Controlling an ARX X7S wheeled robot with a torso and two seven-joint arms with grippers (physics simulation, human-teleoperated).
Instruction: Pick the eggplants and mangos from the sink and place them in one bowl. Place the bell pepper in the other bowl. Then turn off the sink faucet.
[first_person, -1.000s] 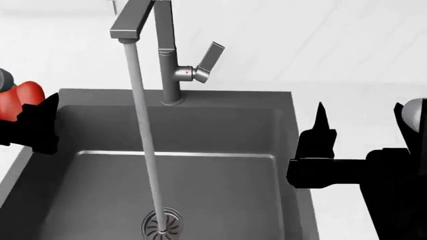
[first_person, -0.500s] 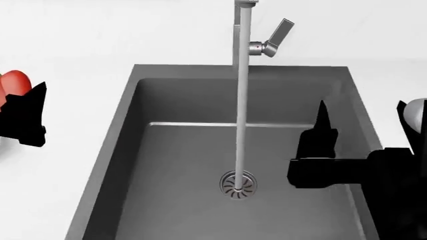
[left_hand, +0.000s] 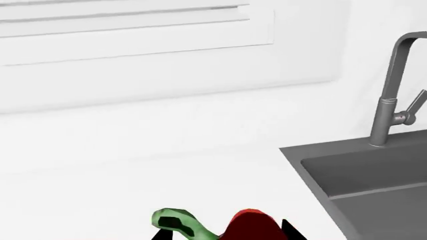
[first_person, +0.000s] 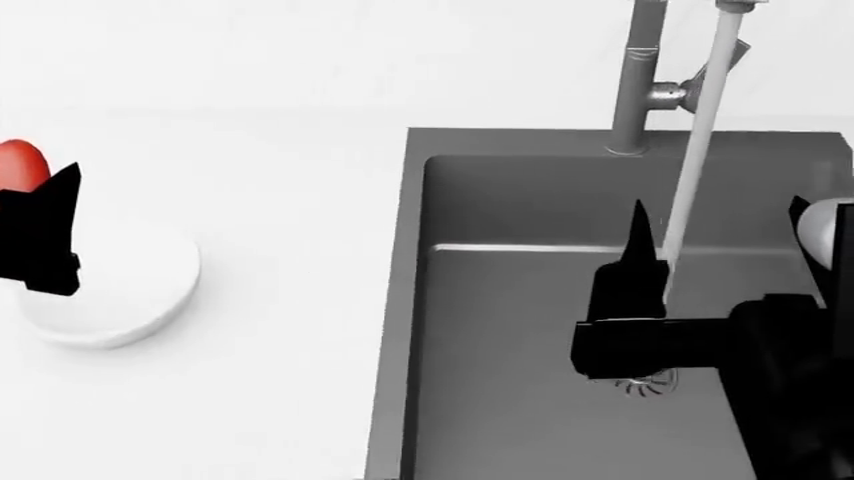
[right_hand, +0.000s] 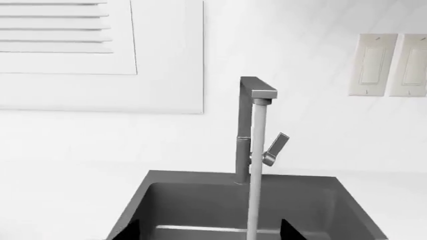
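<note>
A: White counter (first_person: 267, 300), dark sink (first_person: 534, 300) set in it, faucet (right_hand: 248, 130) running, stream reaching the drain (first_person: 650, 381).

B: Bell pepper?

A: Red bell pepper (first_person: 19, 165) gripped in left gripper (first_person: 38, 240), jaws closed on it, hanging near white bowl (first_person: 127, 290), which sits on the counter left of the sink.

B: Right side?

A: Right gripper (first_person: 721, 225) over the sink, jaws spread wide, holding nothing. Lever handle (right_hand: 275, 148) tilted up.

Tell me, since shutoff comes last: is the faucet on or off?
On. A stream of water runs from the sink faucet spout into the sink.
</note>
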